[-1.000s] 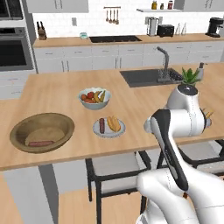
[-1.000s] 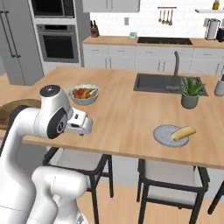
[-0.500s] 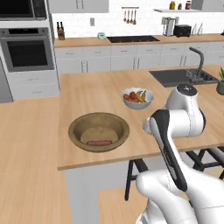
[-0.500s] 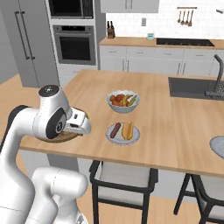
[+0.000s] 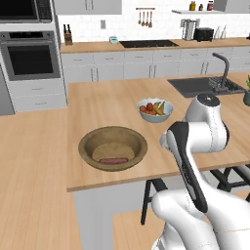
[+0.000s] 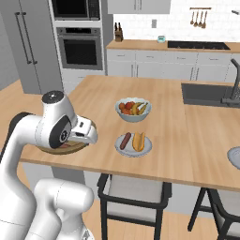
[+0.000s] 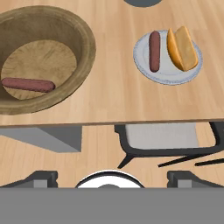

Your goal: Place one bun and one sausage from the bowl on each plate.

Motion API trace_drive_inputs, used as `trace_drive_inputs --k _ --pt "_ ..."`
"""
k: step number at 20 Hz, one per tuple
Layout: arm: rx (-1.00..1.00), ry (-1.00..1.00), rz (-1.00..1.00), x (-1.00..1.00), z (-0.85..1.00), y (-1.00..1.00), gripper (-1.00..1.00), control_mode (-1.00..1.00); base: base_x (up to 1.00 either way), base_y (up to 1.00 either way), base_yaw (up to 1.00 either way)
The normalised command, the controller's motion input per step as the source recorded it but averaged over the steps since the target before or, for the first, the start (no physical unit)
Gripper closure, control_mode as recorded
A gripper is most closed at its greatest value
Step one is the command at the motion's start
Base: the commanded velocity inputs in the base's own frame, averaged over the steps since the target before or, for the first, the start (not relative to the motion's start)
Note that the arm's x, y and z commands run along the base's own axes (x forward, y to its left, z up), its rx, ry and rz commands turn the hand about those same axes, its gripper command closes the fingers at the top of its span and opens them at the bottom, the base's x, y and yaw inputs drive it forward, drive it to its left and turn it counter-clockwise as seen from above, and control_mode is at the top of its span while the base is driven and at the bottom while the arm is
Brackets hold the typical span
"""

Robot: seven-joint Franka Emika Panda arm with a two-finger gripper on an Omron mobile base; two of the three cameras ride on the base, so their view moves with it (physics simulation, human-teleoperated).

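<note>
The brown wooden bowl [image 5: 113, 146] stands near the counter's front edge with one sausage [image 5: 113, 160] lying in it. In the hand view, the bowl [image 7: 85, 41] with its sausage [image 7: 27, 84] is at upper left. A pale plate [image 7: 166, 76] at upper right carries a sausage [image 7: 154, 50] and a bun [image 7: 183, 48]. That plate [image 6: 133, 151] lies right of the arm, and another plate [image 6: 235, 157] is cut off by the right edge. My gripper [image 7: 112, 177] is open and holds nothing. It hangs over the counter's front edge, short of both bowl and plate.
A pale bowl of fruit [image 6: 133, 110] stands behind the filled plate. The sink [image 6: 211, 93] with its faucet is set in the counter at far right. A dark-framed stool [image 7: 162, 138] stands under the counter edge below my gripper.
The base has driven left along the counter, so the whole scene slid right and the wooden bowl came to the middle. The gripper has stayed open.
</note>
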Motion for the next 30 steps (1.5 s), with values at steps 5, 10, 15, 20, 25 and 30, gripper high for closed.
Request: trace_drive_inputs --k 5,10,15,20,25,30 --pt "-0.01 0.00 0.02 0.07 0.00 0.05 -1.00 -1.00 0.21 0.00 0.00" --pt "-0.02 0.04 0.48 0.40 0.00 0.68 -1.00 -1.00 0.00 0.00 0.00" --pt "-0.04 0.10 0.45 0.67 0.00 0.68 -1.00 -1.00 0.00 0.00 0.00" --pt "-0.14 0.19 0.18 0.79 -0.14 0.87 -1.00 -1.00 0.00 0.00 0.00" --pt "-0.11 0.15 0.12 0.79 -0.47 0.49 -1.00 -1.00 0.00 0.00 0.00" --pt "-0.18 0.03 0.04 0.21 -0.43 0.38 -1.00 -1.00 0.00 0.00 0.00"
